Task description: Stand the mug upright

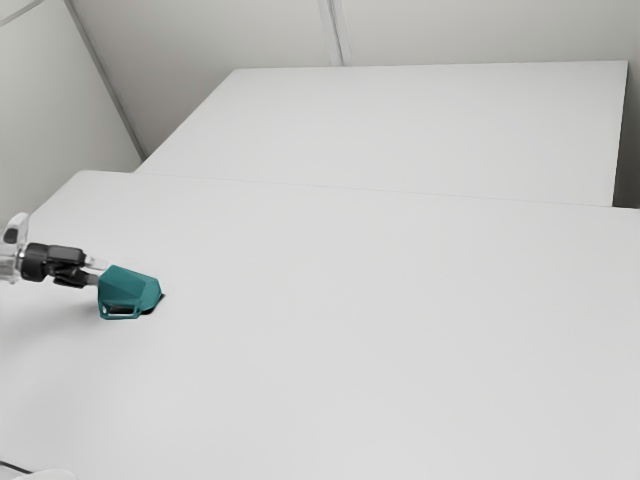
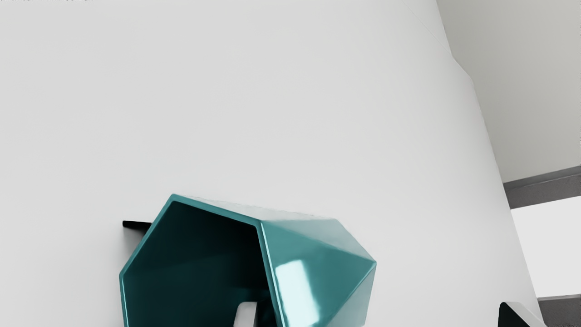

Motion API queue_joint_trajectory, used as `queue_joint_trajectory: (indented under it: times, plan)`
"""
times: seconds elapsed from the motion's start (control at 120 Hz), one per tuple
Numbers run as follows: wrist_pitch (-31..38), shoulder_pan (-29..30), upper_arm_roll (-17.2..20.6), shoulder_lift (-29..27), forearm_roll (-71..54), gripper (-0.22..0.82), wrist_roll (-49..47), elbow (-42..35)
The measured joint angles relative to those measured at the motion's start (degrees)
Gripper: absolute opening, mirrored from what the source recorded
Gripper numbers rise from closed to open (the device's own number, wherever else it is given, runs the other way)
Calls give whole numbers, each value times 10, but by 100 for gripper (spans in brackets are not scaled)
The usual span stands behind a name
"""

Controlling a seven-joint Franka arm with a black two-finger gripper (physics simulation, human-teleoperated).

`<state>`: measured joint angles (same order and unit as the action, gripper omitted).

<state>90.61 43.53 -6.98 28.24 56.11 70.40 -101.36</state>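
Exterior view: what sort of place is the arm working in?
Probably a plain indoor room set up as a bare workspace, though its purpose is unclear. The signs are a broad white table, what looks like another white tabletop beyond it, and pale walls behind.

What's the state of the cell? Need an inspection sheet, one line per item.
Surface: white tabletop, smooth.
Job's things: teal mug on its side, mouth toward the gripper; not upright.
Clutter: small black piece beside the mug, identity unclear.
Gripper: open, one finger inside the mug's mouth, the other outside.
Cables: thin dark line in the exterior view's lower-left corner, possibly a cable.
Surroundings: pale walls.
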Motion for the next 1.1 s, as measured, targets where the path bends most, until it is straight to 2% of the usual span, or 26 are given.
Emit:
queue_joint_trajectory:
  times: [0.225,0.533,0.675,0.775,0.925,1.1]
  plan:
    - [2,-4,4,10,1,54,0,-1]
    - [3,-5,6,9,1,7,-1,-2]
    - [4,-4,20,6,1,-7,-1,-1]
    - [5,-4,28,1,1,-12,-1,-2]
    - [19,-8,58,-14,-3,-14,-1,-3]
    - [41,-38,63,-51,-31,-15,-3,-5]
